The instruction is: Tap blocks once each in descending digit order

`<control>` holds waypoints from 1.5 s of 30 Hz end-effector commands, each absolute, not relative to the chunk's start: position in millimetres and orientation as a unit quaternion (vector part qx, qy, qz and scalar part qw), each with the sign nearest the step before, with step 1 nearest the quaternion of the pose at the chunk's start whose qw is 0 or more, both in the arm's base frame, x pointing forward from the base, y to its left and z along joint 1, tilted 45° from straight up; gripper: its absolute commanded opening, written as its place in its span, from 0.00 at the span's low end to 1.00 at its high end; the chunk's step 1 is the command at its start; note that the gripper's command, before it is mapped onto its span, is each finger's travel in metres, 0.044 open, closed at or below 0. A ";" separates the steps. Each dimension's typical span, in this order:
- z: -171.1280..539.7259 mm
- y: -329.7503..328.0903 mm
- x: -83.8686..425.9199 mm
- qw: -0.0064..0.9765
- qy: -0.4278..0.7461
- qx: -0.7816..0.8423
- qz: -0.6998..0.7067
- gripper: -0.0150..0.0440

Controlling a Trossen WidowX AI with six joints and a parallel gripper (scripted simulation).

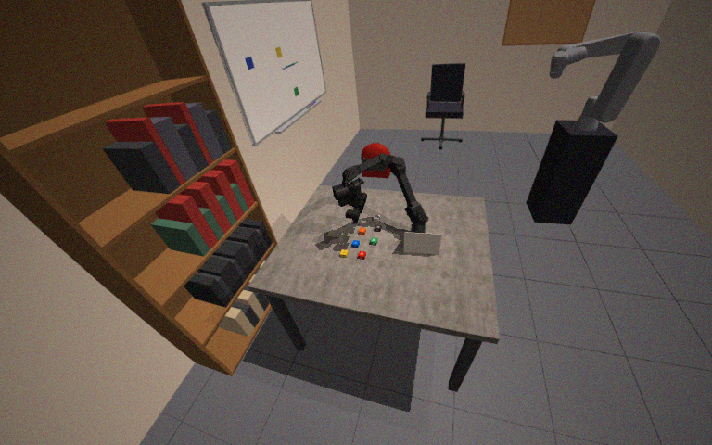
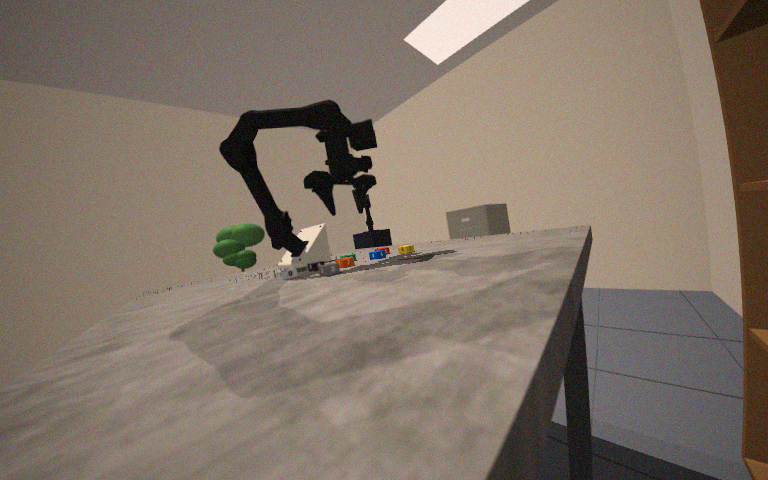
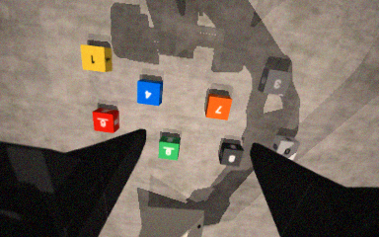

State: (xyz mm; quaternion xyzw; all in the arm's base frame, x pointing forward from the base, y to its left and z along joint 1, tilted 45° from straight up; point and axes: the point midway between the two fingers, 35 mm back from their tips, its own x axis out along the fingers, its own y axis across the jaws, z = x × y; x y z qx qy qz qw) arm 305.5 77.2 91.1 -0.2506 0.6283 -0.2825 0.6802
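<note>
My gripper (image 2: pixel 347 212) (image 3: pixel 198 141) is open and empty, well above the table. In the wrist view, the green block (image 3: pixel 169 150) (image 1: pixel 374 241) and black block (image 3: pixel 231 157) (image 2: pixel 312 267) appear between its fingertips. The orange block (image 3: pixel 218 107) (image 1: pixel 362 231) shows 7, the blue block (image 3: pixel 149 93) (image 1: pixel 355 244) 4, the yellow block (image 3: pixel 95 58) (image 1: pixel 343 253) 1, the grey block (image 3: pixel 276 83) (image 2: pixel 329 269) 3, and the white block (image 3: pixel 287 149) (image 2: pixel 289 273) 0. The red block (image 3: pixel 105 121) (image 1: pixel 362 255) has a barred digit. The red, green and black digits are hard to tell.
A pale slanted panel (image 1: pixel 421 243) (image 2: pixel 318 244) (image 3: pixel 170 222) stands on the table (image 1: pixel 451 293) near the arm's base. A bookshelf (image 1: pixel 157 298) stands beside the table. The arm's shadow falls across the tabletop around the blocks.
</note>
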 end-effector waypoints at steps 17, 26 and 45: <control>116.4 47.5 298.3 0.678 0.628 -0.252 -0.286 0.93; 118.0 46.0 300.0 0.679 0.628 -0.251 -0.286 0.93; 171.0 -3.5 341.5 0.679 0.627 -0.252 -0.288 0.93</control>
